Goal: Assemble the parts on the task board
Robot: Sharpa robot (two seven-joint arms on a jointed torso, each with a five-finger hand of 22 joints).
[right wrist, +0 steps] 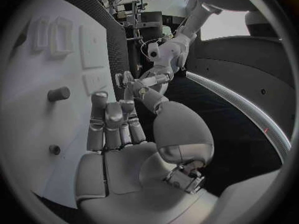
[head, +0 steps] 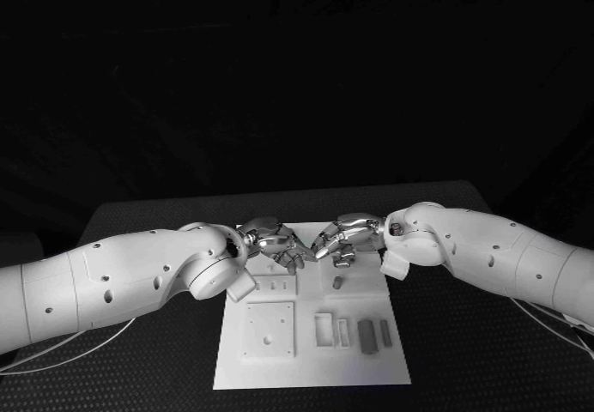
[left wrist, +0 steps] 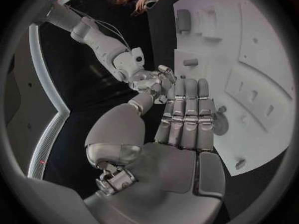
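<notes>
The white task board [head: 310,365] lies in the middle of the black table. Both hands hover over its far end, close together with their fingertips touching. My left hand [head: 272,245] holds nothing, and its fingers [left wrist: 187,114] stretch out straight over the board [left wrist: 261,40]. My right hand [head: 347,240] is empty too, its fingers [right wrist: 112,124] curled over the board [right wrist: 31,79]. A short grey peg [head: 336,280] [left wrist: 191,62] [right wrist: 59,93] stands on the board just near of the right hand. Two grey bars [head: 374,335] lie at the board's near right.
A square white plate [head: 269,329] sits at the board's near left, with two white rectangular frames [head: 332,330] beside the bars. A small round stud [right wrist: 55,149] sits on the board near my right hand's fingertips. Black table [head: 470,343] surrounds the board.
</notes>
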